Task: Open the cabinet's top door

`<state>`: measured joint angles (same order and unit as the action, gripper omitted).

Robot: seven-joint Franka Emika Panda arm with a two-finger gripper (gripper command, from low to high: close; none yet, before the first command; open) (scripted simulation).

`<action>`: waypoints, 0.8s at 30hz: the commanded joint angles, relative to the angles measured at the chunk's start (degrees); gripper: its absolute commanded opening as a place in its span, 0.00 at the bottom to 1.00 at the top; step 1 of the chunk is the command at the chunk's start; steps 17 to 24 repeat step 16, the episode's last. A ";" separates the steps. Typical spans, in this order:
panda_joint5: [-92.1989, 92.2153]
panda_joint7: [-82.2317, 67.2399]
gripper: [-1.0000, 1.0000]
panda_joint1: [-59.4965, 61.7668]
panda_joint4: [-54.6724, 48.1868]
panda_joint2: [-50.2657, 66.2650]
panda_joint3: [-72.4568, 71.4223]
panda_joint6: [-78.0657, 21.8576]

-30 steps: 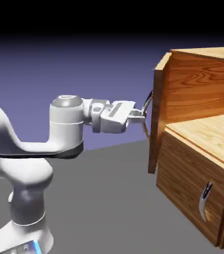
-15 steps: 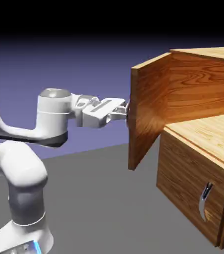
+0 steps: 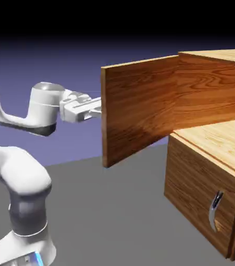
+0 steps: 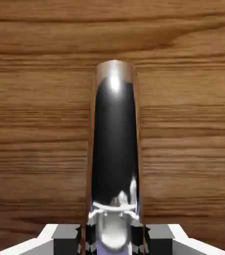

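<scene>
My jaws: clenched on the handle [image 4: 114,149] of the top door; my gripper [image 4: 113,234] sits at its near end, and the bar fills the gap between my fingers.
Handle: a curved bar, glossy black down the middle with bright silver edges, smooth and rounded, running away from me across the door's face.
Top door [image 3: 140,106]: swung far out from the cabinet, a flat, roughly square slab of warm brown wood grain; in the exterior view only its inner face shows, and my gripper [image 3: 88,108] meets it from the far side at the free edge.
Cabinet [image 3: 213,150]: just beyond the door's hinged edge, boxy, same wood grain, its upper compartment laid open.
Lower panel [image 3: 203,202]: under the open compartment, shut, with a like curved handle.
Risk, slip: I judge the polished, rounded bar could slide through my fingers if I pull off the door's arc.
Risk, overswing: forcing the door further could strain the hinge or twist my wrist.
</scene>
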<state>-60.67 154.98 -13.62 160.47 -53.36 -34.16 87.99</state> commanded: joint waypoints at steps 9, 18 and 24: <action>11.80 6.44 0.00 13.03 -18.27 17.07 -18.16 -19.08; 15.02 10.86 1.00 23.30 -28.75 26.11 -29.22 -29.29; 15.02 10.86 1.00 23.30 -28.75 26.11 -29.22 -29.29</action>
